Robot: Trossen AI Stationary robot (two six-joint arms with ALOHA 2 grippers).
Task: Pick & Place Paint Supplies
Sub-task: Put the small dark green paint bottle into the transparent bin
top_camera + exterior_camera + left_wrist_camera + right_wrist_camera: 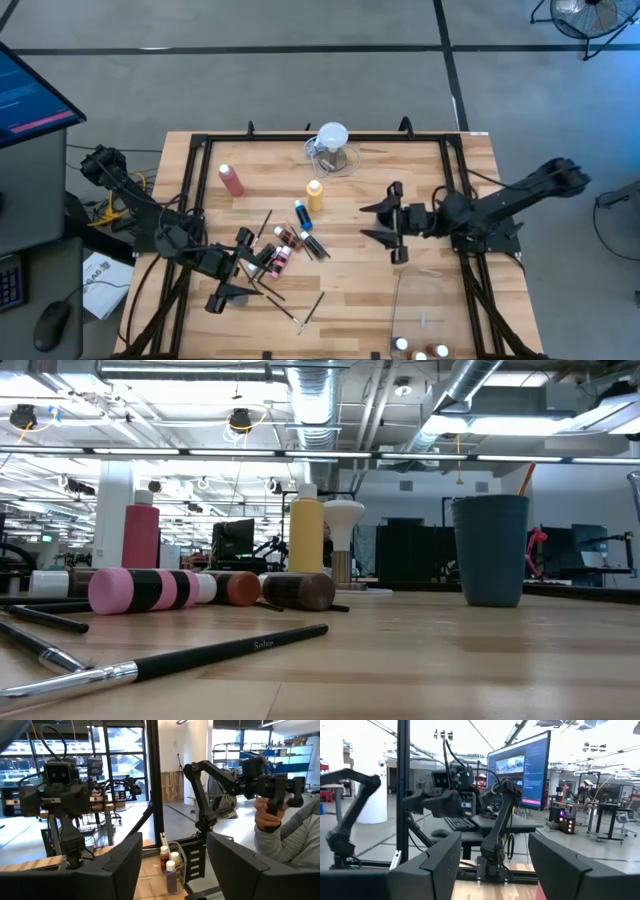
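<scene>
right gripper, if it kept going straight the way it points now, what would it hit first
The right gripper, open and empty, points level across the table at the left arm. Nothing stands close ahead; the left gripper looks like the first thing met. It probably passes above the lying small bottles, though height is unclear.

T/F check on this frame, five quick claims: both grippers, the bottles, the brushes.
1. Both grippers are open and hold nothing. True: left gripper, right gripper.
2. The yellow bottle stands upright. True.
3. The pink-red bottle lies among the brushes. False: it stands apart, toward the table's far left.
4. A brush lies on the wood near the left gripper. True.
5. The clear bin is empty. False: small bottles sit inside.
</scene>
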